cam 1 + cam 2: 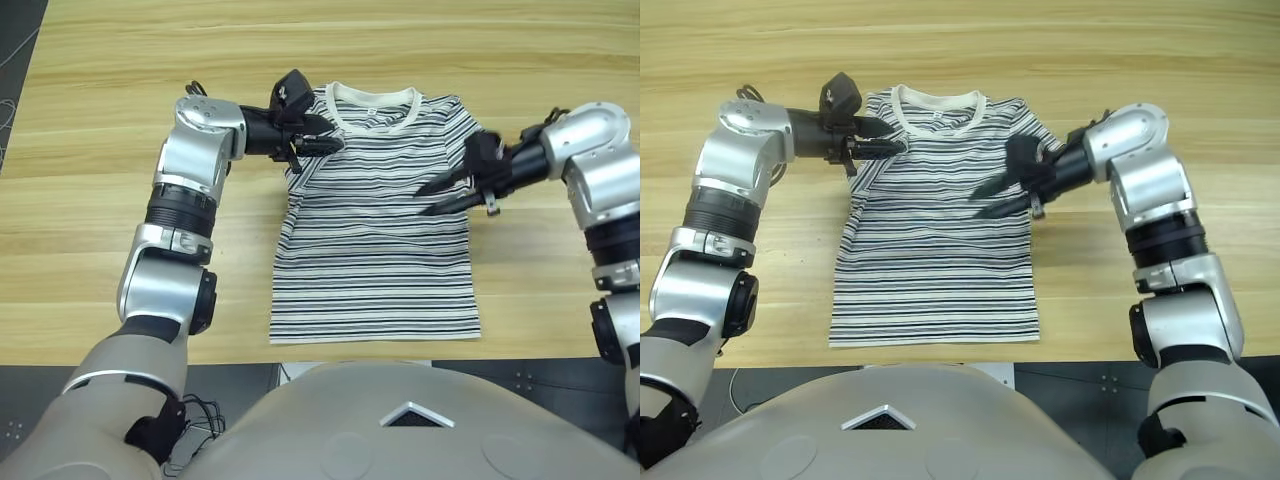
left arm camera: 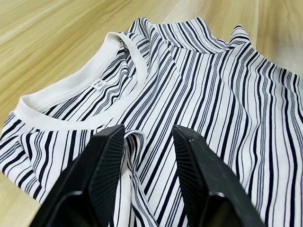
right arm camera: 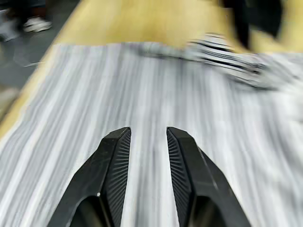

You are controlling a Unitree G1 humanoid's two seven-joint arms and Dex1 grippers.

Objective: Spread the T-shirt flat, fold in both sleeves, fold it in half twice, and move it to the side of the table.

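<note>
The black-and-white striped T-shirt [image 1: 375, 250] lies on the wooden table [image 1: 90, 220], its cream collar [image 1: 372, 103] at the far end. The sleeve on my left is folded in over the chest [image 1: 305, 175]. The one on my right [image 1: 1030, 125] still pokes out at the shoulder. My left gripper [image 1: 335, 143] hovers at the folded sleeve beside the collar, open, with a raised crease of cloth [image 2: 135, 142] between its fingers [image 2: 102, 165]. My right gripper [image 1: 425, 203] hangs open just above the shirt's right middle, nothing between its fingers [image 3: 118, 161].
Bare wood stretches to the left [image 1: 70, 130] and right [image 1: 540, 270] of the shirt and behind the collar. The table's near edge [image 1: 240, 355] runs just below the shirt's hem, with dark floor [image 1: 20, 60] past the left edge.
</note>
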